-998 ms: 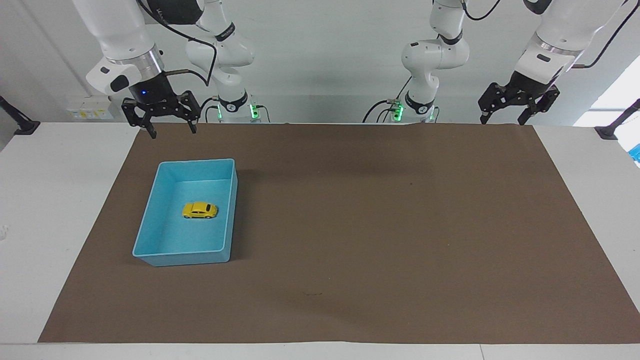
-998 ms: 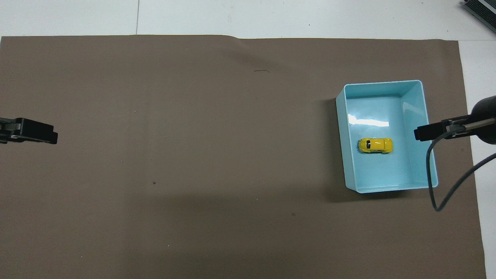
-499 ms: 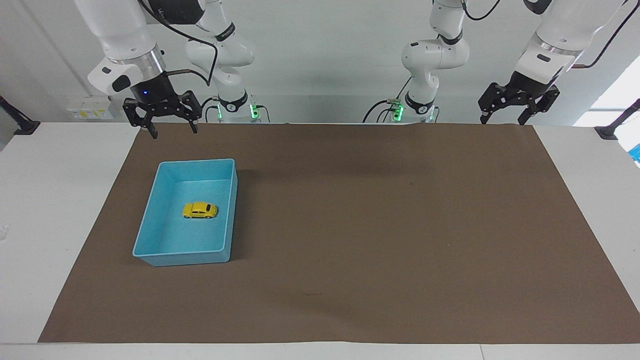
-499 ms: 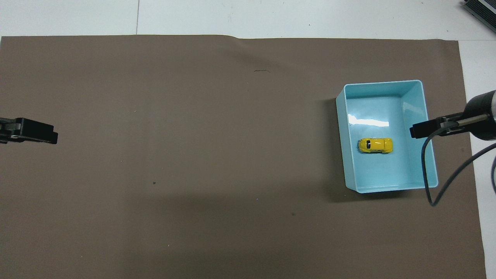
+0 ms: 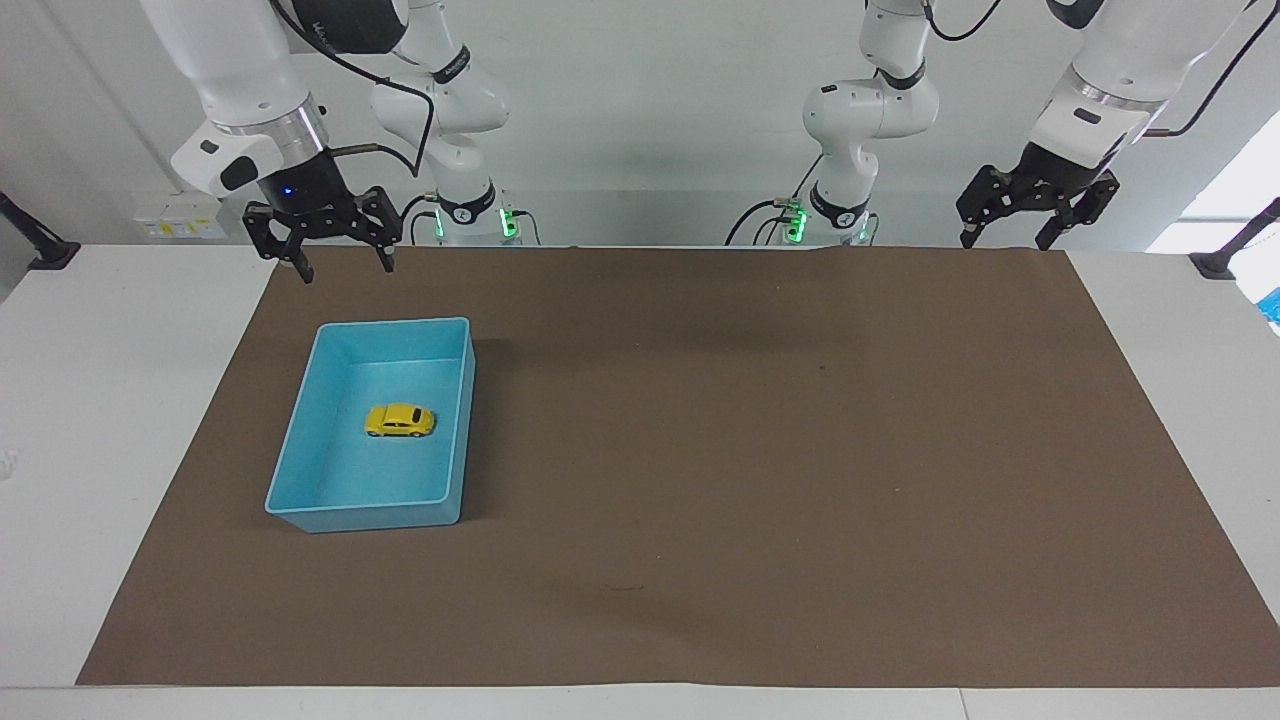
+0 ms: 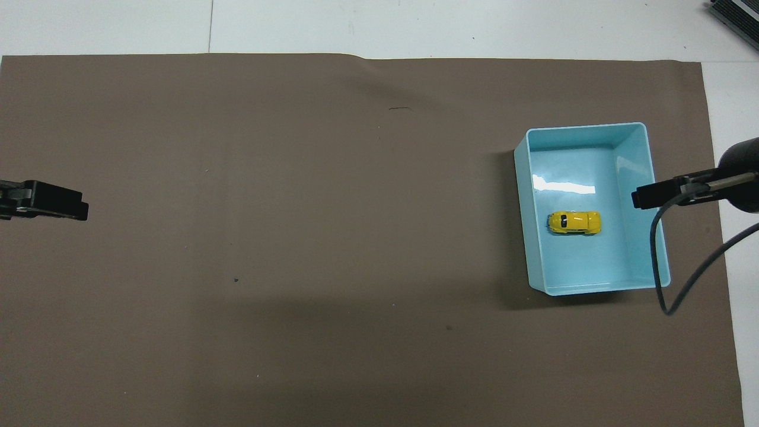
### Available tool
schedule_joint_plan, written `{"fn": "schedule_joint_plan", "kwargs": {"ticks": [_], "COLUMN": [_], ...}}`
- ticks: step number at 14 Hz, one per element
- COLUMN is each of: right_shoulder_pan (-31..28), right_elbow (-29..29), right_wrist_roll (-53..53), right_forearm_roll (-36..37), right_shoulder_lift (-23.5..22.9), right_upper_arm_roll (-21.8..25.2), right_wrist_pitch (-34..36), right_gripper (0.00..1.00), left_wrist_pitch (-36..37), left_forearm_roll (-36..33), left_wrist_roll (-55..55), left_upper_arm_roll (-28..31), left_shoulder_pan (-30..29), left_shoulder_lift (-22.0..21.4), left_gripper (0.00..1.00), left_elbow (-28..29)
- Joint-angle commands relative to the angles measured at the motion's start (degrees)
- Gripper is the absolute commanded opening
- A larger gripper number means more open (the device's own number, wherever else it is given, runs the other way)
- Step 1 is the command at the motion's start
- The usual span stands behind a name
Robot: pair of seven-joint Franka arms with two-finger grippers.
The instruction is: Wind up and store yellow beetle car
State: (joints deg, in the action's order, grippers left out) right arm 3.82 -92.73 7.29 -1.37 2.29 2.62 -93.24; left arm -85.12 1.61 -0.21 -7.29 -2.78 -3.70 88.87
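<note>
- Two grippers are up in the air and both hold nothing: the right gripper hangs with its fingers spread apart, high over the edge of the blue bin toward the right arm's end of the table, and the left gripper waits, also spread wide, over the brown mat at the left arm's end
- One yellow beetle car stands on its wheels on the floor of the bin, about in the middle, touching no wall
- If the right gripper goes down for the car, a finger could hit the bin wall, because the bin is narrow and the fingers stand wide; the light bin may then slide on the mat
- The car is very small and its body is round, so I think the fingers can slip off the roof; a grasp across the sides seems safer
- The car can roll away on the smooth bin floor when one finger touches it first
- If the spring is wound and the car is set down too early, it could run across the mat and off the table
- Whether the car is already wound, I cannot tell
</note>
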Motion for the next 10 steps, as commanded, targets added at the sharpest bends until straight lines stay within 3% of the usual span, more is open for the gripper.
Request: {"fn": "schedule_joint_plan", "kwargs": {"ticks": [1, 10], "right_shoulder_pan": [0.7, 0.6], "right_elbow": [2.2, 2.3], "right_wrist_roll": [-2.1, -3.5], "right_forearm_roll": [0.8, 1.4], "right_shoulder_lift": [-0.3, -0.2], "right_upper_arm_roll": [0.6, -0.1], "right_wrist_pitch": [2.3, 2.0], "right_gripper": [1.0, 1.0], "left_wrist_pitch": [0.7, 0.7], "left_forearm_roll": [0.8, 0.8], "left_wrist_roll": [0.9, 0.9], "left_upper_arm_roll": [-0.4, -0.4], "left_shoulder_pan": [-1.2, -1.2], "left_shoulder_lift": [-0.8, -0.7], "left_gripper": [1.0, 1.0], "left_elbow": [0.4, 0.4]}}
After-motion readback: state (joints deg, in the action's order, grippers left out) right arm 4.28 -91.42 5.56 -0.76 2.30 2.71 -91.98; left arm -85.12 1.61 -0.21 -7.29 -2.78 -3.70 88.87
